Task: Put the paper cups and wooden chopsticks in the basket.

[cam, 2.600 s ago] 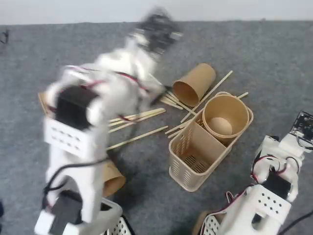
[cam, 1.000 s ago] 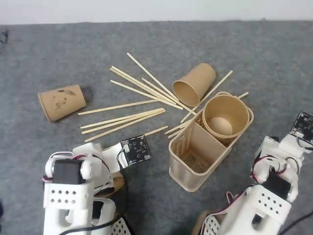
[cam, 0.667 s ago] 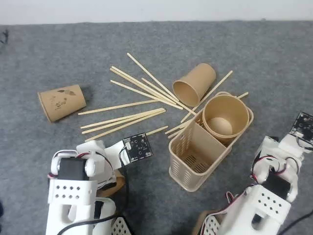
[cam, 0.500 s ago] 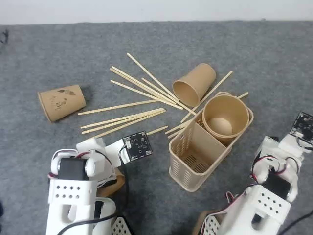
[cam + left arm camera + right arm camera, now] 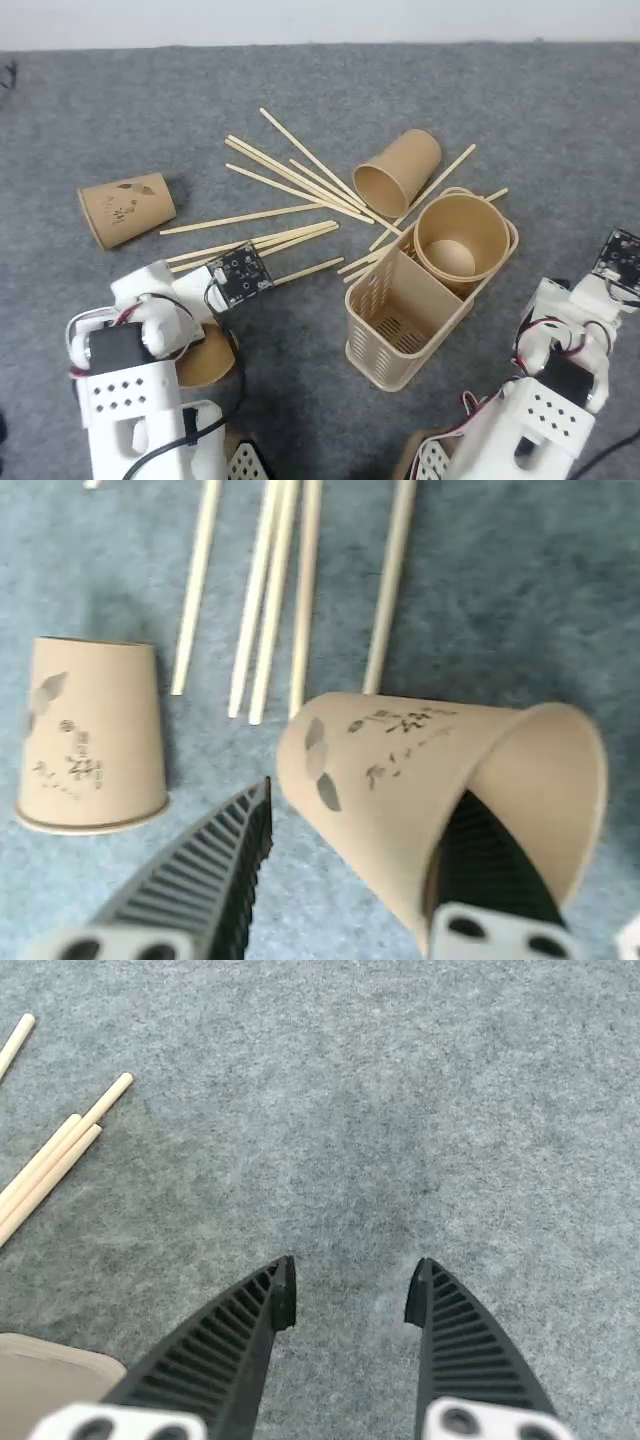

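**Left jaws astride a cup, right gripper open over the surface**

I have the left gripper (image 5: 365, 805) part open at the near-left corner of the grey surface (image 5: 560, 120). One finger sits inside the mouth of the near cup (image 5: 400, 770), which is tipped on its side, and the other sits outside it. I can't quite tell whether that outer finger touches the wall.

A second printed cup (image 5: 125, 209) lies near the left edge. A plain cup (image 5: 397, 172) lies mid-surface, just beyond the basket (image 5: 370, 345). An upright cup (image 5: 462, 240) stands in the basket's far compartment. The chopsticks (image 5: 280, 190) lie scattered between the cups.

The right gripper (image 5: 350, 1295) hangs open toward the near-right corner, holding nothing.
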Tool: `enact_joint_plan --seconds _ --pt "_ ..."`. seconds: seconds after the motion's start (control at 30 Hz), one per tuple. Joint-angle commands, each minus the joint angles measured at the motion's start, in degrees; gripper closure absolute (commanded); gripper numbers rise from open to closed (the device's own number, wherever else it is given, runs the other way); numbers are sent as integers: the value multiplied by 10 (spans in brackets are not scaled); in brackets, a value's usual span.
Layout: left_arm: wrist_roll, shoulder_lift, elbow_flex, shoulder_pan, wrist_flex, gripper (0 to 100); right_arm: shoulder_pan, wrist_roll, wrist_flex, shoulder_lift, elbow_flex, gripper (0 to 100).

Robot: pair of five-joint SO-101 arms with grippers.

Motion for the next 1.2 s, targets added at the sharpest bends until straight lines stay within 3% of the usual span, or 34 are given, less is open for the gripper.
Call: enact_joint_plan --seconds 0.0,0.17,0.3,0.43,0.6,0.8,1.0,1.17 --pt "-5 4 -20 -6 -18 754 -5 1 -12 -8 -4 805" --pt "-4 4 1 -6 -16 788 -5 1 -12 -8 -4 805" --pt "-3 0 41 -3 -29 981 -5 1 -12 -8 -4 805" --pt "33 -1 36 -6 -75 990 -5 1 -12 -8 -4 805" --pt "97 1 -79 -3 -81 990 -5 1 -12 -8 -4 805" --pt "101 5 -253 34 15 991 -7 1 -12 -8 -4 805" --pt "231 60 -418 129 78 991 -23 2 -11 -8 -3 805" --pt "406 170 -584 197 91 991 -24 2 -12 -8 3 805"
